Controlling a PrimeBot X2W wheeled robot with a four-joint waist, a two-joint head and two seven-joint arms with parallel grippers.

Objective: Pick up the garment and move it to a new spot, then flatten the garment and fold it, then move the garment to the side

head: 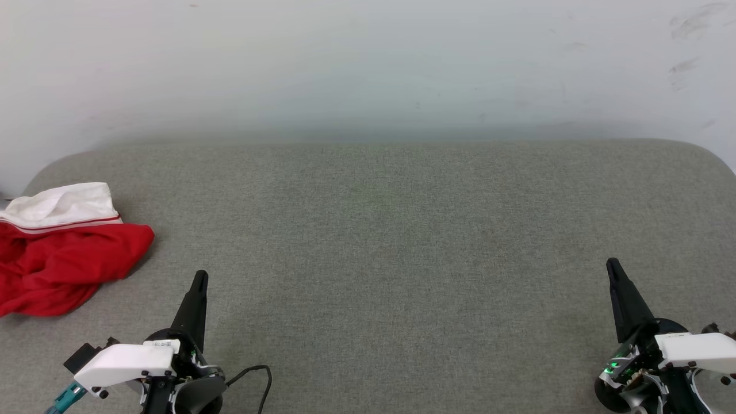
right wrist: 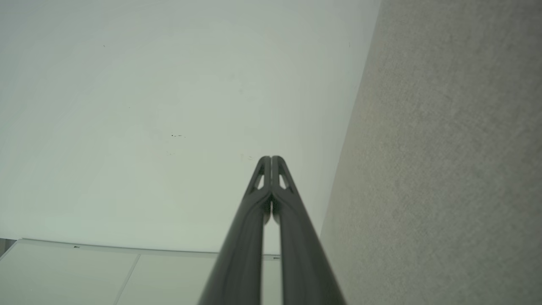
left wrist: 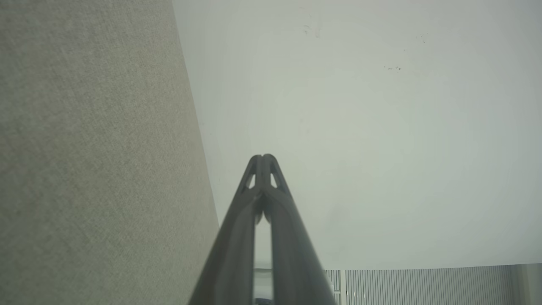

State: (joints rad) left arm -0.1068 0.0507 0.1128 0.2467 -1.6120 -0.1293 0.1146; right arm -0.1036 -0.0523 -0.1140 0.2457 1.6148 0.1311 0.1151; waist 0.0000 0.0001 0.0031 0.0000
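Garment [head: 57, 259], crumpled red with a white sleeve, lies at the left edge of the frame on the grey tabletop [head: 379, 259]. Nearest, at lower left, the left fingers [head: 195, 305] point up-frame, pressed together and empty; the wrist label [head: 164, 344] is too small to read. At lower right, the right fingers [head: 624, 299] are likewise closed and empty. Beyond stands a pale wall [head: 368, 69].

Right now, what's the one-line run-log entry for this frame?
garment: crumpled heap, far left of grey surface | left gripper: jaws shut, empty, apart from garment | right gripper: jaws shut, empty | stage: pick-up not begun
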